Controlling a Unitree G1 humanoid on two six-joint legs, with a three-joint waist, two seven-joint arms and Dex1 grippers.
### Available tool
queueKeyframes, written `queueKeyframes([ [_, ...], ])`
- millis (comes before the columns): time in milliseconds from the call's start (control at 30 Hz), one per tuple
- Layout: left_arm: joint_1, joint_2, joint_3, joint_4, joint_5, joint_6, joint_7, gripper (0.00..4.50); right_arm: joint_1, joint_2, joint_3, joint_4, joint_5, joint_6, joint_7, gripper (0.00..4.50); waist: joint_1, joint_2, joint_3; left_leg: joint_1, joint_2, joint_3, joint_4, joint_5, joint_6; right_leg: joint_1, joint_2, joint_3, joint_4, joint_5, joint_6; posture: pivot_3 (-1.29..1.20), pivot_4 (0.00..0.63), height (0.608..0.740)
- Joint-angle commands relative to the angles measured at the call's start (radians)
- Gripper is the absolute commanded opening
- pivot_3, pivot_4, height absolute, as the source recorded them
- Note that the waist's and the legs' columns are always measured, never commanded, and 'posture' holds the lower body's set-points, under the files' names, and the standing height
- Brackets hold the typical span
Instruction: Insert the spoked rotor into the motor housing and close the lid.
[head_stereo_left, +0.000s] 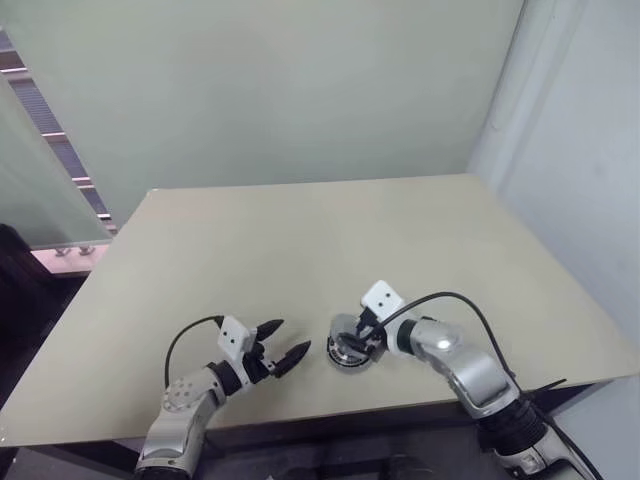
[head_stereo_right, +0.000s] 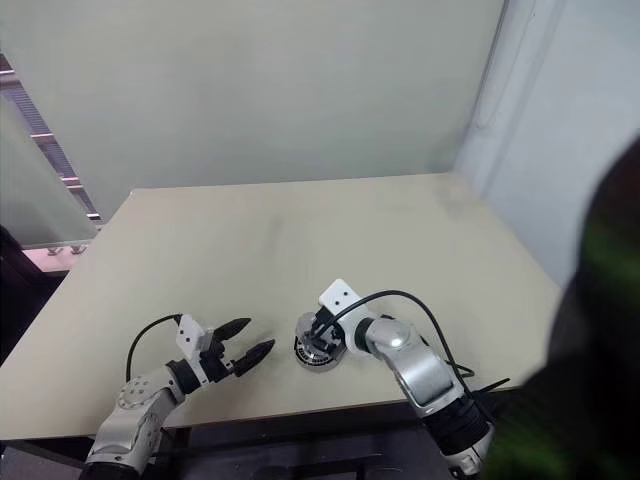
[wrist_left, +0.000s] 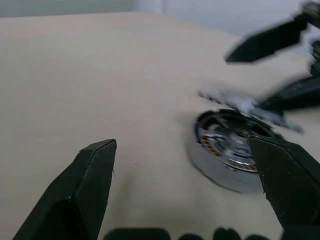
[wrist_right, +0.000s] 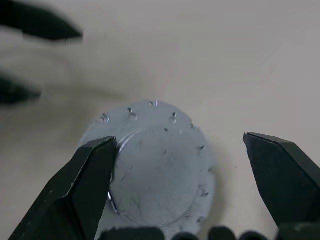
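Note:
The motor housing (wrist_left: 225, 160) lies near the table's front edge, a silvery round body with copper-brown windings and a dark rim (head_stereo_left: 346, 358). Just above it a thin silvery edge, the lid (wrist_left: 240, 104), sits tilted. From above, the lid is a flat grey disc (wrist_right: 160, 170) with small holes around its rim, and it covers the housing. My right gripper (wrist_right: 180, 140) is open over the lid, one finger at its edge and the other apart from it. My left gripper (head_stereo_left: 293, 335) is open and empty, a little to the housing's left. The spoked rotor is hidden.
The beige table (head_stereo_left: 320, 240) stretches far behind the parts. Its front edge runs close below both grippers. A grey wall stands behind it, and railing steps (head_stereo_left: 60, 150) show at the far left.

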Motion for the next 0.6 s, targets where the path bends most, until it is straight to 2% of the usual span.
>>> queueKeyframes([
  [33,-0.011,0.017,-0.007,-0.06,-0.018,0.016,-0.031,4.32,-0.036,-0.015,-0.081,-0.018,0.083,-0.035,0.081,4.48,0.0,0.0,0.0,0.0,0.0,0.0,0.0,0.0,0.0,0.0,0.0,0.0,0.0,0.0,0.0,0.0,0.0,0.74],
  [100,-0.014,0.024,-0.012,-0.069,-0.03,0.033,-0.054,3.92,-0.046,-0.025,-0.12,-0.018,0.139,-0.024,0.136,4.5,0.0,0.0,0.0,0.0,0.0,0.0,0.0,0.0,0.0,0.0,0.0,0.0,0.0,0.0,0.0,0.0,0.0,0.74],
  [167,-0.016,0.032,-0.021,-0.08,-0.035,0.051,-0.076,3.29,-0.055,-0.048,-0.136,-0.003,0.165,-0.049,0.192,4.5,0.0,0.0,0.0,0.0,0.0,0.0,0.0,0.0,0.0,0.0,0.0,0.0,0.001,0.0,0.0,0.0,0.0,0.74],
  [300,-0.025,0.046,-0.04,-0.106,-0.043,0.088,-0.108,1.84,-0.063,-0.121,-0.115,0.068,0.162,-0.197,0.344,4.5,0.0,0.0,0.0,0.0,0.0,0.0,0.0,0.0,0.0,0.001,0.0,0.0,0.0,0.0,0.0,0.0,0.0,0.74],
  [467,-0.029,0.063,-0.053,-0.132,-0.048,0.123,-0.139,0.02,-0.078,-0.16,-0.063,0.165,0.135,-0.334,0.485,4.5,-0.001,0.0,0.0,0.001,0.001,0.002,0.001,0.0,0.0,0.001,0.001,0.001,0.001,0.0,0.0,0.0,0.0,0.74],
  [600,-0.028,0.071,-0.051,-0.155,-0.047,0.14,-0.147,0.02,-0.116,-0.133,-0.048,0.293,0.116,-0.431,0.528,4.5,0.0,0.0,0.0,0.002,0.001,0.001,0.001,0.0,0.0,0.001,0.002,0.001,0.001,0.0,0.0,0.0,0.0,0.74],
])
